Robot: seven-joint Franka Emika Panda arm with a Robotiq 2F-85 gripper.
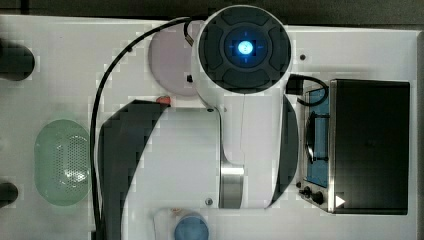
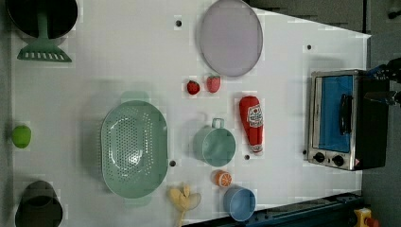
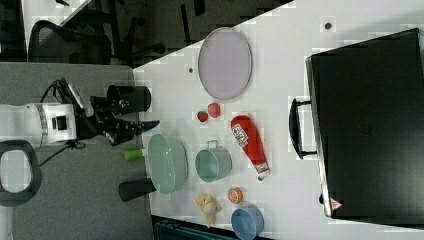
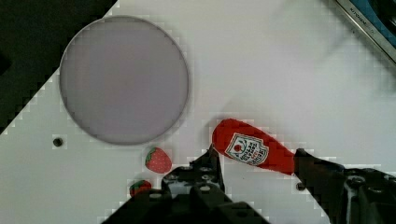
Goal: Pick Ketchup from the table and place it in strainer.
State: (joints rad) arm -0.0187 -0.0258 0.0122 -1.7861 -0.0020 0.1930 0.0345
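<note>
Wrist view puts the hand (image 4: 257, 163) above the counter (image 4: 280, 70) with its fingers (image 4: 210, 163) spread partway and nothing between them; the Ketchup (image 4: 252, 147) lies flat on the counter below, crossing the gap between the two fingers. Beside it are two strawberries (image 4: 158, 159) and the lilac plate (image 4: 123, 79). In the left view the bottle lies between the teal cup (image 2: 215, 145) and the toaster oven (image 2: 340, 118), cap pointing toward the bottom of the left view. The strainer (image 2: 135, 149) sits on the far side of the cup from the bottle and holds nothing. By the look of it the task has barely begun: descent, grasp, carry across and release are all left.
</note>
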